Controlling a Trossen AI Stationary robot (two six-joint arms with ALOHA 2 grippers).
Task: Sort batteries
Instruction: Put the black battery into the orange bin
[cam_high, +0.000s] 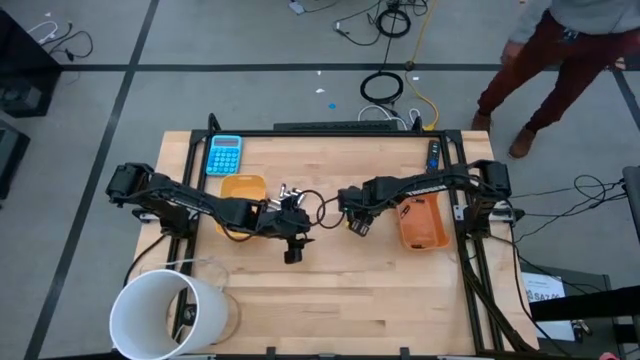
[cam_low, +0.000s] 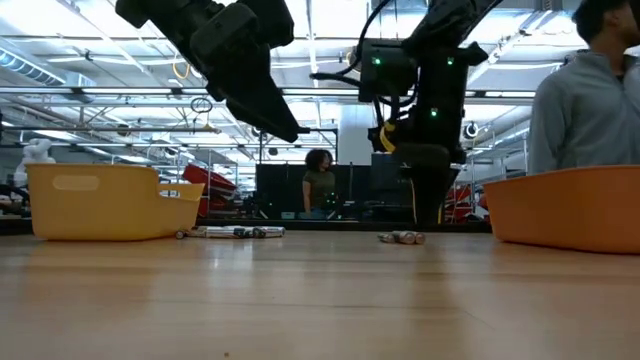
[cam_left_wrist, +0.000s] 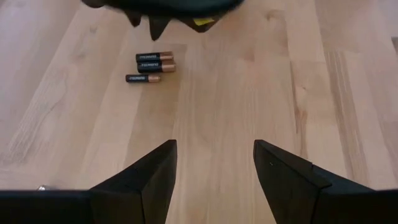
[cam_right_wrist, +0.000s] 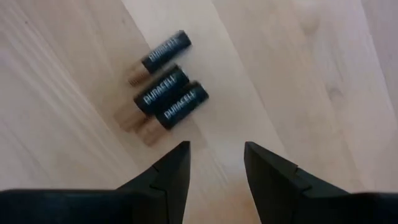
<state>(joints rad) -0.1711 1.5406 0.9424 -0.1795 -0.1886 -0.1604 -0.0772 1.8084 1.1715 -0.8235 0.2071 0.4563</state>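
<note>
Fingers (cam_right_wrist: 186, 171) of the right gripper (cam_right_wrist: 214, 163) are held apart above three black-and-copper cylindrical batteries (cam_right_wrist: 163, 99) at frame centre on the wooden desk (cam_right_wrist: 323, 74), likely for picking; the left gripper (cam_left_wrist: 214, 165) is also open, empty.

Batteries (cam_right_wrist: 163, 93) between two trays (cam_high: 243, 189)

black-copper batts (cam_right_wrist: 165, 99), orange tray (cam_high: 422, 222), blue calc (cam_high: 224, 155)

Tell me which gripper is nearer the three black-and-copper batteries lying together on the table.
Right. The right gripper hangs open just above the three batteries, which lie right ahead of its fingertips. The left gripper, also open, sits farther off, with bare wood between it and them.
</note>
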